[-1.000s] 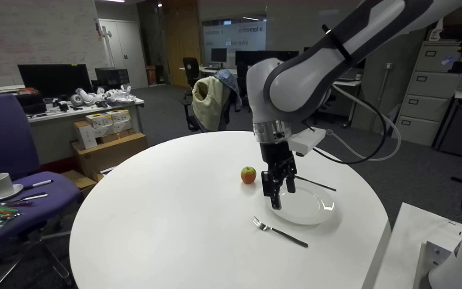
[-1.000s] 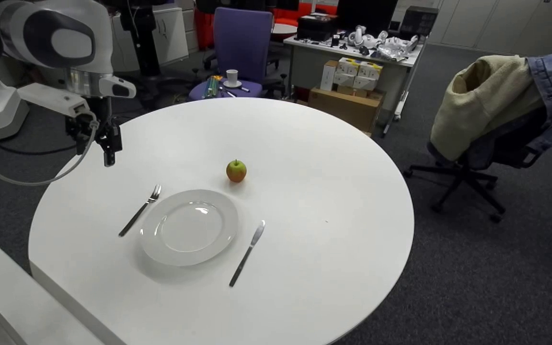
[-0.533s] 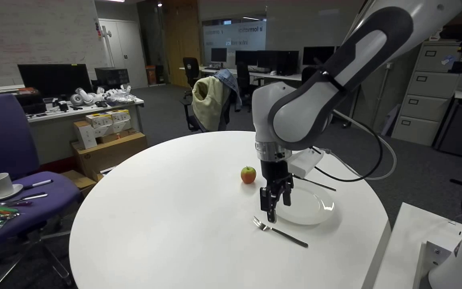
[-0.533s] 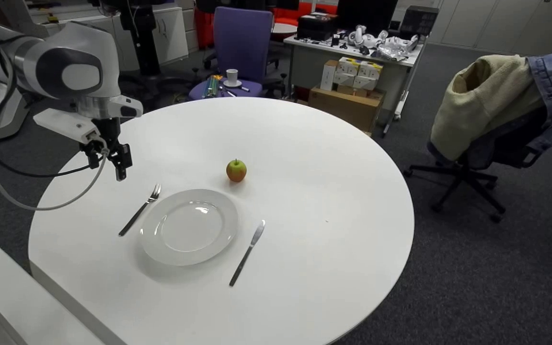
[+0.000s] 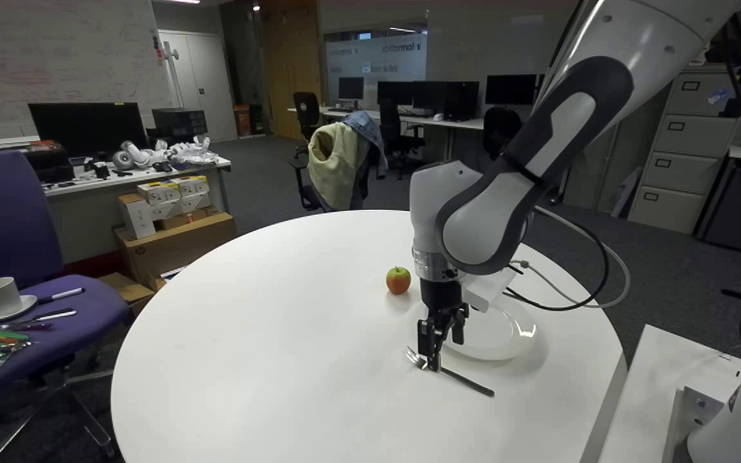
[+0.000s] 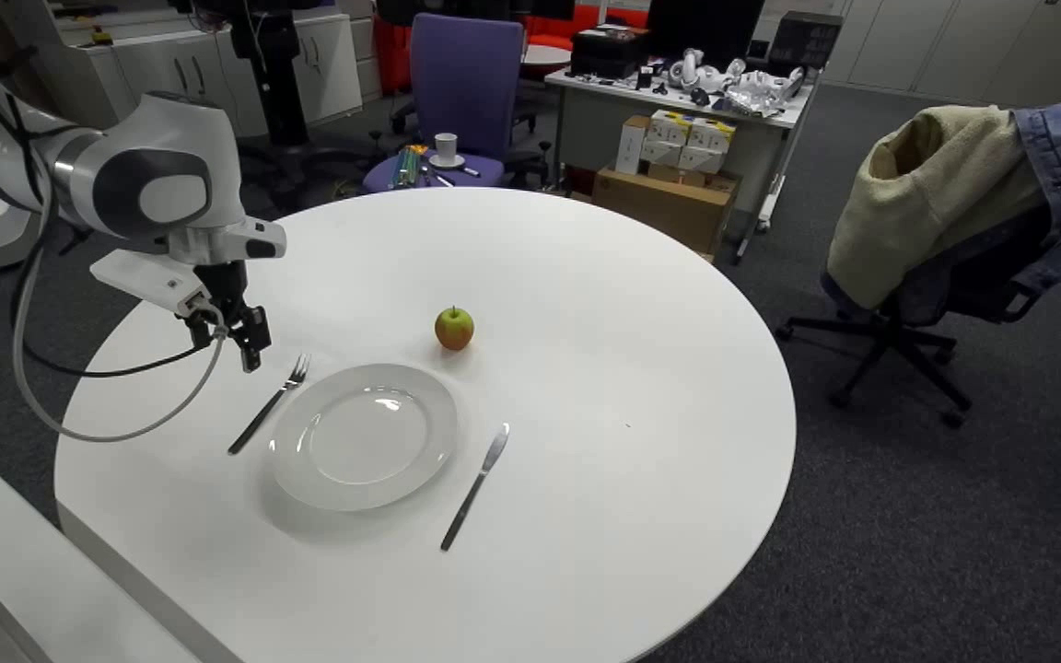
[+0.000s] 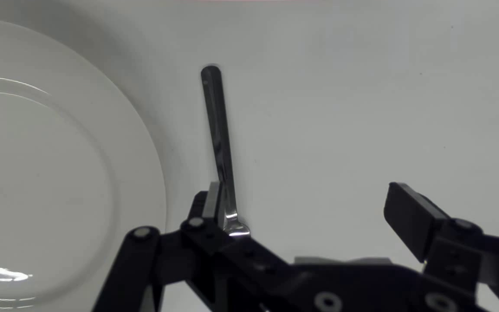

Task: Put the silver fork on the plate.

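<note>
Your fingers (image 7: 412, 225) stand spread wide apart, hovering close by the silver fork (image 7: 223, 151), which lies loose on the round white desk (image 6: 641, 368). In the wrist view, the fork's neck shows at the inner edge of one finger, its dark handle runs out ahead in plain sight, and its tines are covered. The plate (image 6: 365, 437), plain and white, lies flat just beside the fork, with a narrow strip of desk between the two. In an exterior view your fingertips (image 5: 434, 361) cross in front of the fork, tines showing on one side and handle on the other; how high they stand above the desk is hard to judge from these angles. Across the plate from the fork, a knife (image 6: 475, 488) rests on the desk, apart from the rim. A red-and-green apple (image 6: 454, 329) sits near the plate without touching it. Your arm (image 5: 486, 235) reaches down over the desk in both exterior views. Off the desk, a white cup (image 5: 1, 296) stands on its saucer (image 5: 25, 305) on the seat of a purple chair (image 5: 4, 212), and a jacket (image 6: 917, 203) drapes a dark office chair (image 6: 977, 299).
</note>
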`<state>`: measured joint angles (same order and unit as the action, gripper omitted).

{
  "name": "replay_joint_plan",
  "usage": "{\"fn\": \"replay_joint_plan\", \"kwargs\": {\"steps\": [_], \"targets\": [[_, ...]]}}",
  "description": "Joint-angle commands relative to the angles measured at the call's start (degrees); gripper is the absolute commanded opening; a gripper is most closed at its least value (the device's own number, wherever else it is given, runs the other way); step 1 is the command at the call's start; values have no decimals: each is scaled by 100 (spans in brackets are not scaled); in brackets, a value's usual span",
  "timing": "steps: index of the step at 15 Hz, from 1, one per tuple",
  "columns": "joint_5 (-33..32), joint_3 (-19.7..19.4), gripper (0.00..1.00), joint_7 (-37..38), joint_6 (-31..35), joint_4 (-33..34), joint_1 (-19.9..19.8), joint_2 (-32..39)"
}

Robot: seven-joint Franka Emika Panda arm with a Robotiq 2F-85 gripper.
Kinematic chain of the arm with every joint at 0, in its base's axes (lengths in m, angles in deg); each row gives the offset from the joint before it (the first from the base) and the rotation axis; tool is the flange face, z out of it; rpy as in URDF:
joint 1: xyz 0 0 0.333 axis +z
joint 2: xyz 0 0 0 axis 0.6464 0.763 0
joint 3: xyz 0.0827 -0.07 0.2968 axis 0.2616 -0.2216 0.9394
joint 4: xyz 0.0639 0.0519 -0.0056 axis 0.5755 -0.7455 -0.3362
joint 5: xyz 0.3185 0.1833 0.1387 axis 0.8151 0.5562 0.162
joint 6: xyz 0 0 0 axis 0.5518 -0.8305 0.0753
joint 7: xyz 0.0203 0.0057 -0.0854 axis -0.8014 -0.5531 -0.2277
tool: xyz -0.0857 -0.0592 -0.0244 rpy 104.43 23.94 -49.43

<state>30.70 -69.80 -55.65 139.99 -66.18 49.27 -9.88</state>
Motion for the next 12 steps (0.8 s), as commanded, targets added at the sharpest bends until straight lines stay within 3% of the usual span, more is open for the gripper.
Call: {"fn": "replay_joint_plan", "kwargs": {"steps": [1,8,12], "targets": [[-205,-104,100,137,344,-199,-5,-6],[-64,-83,100,26,126,-66,-29,132],[-356,-172,100,288,52,39,32,309]]}}
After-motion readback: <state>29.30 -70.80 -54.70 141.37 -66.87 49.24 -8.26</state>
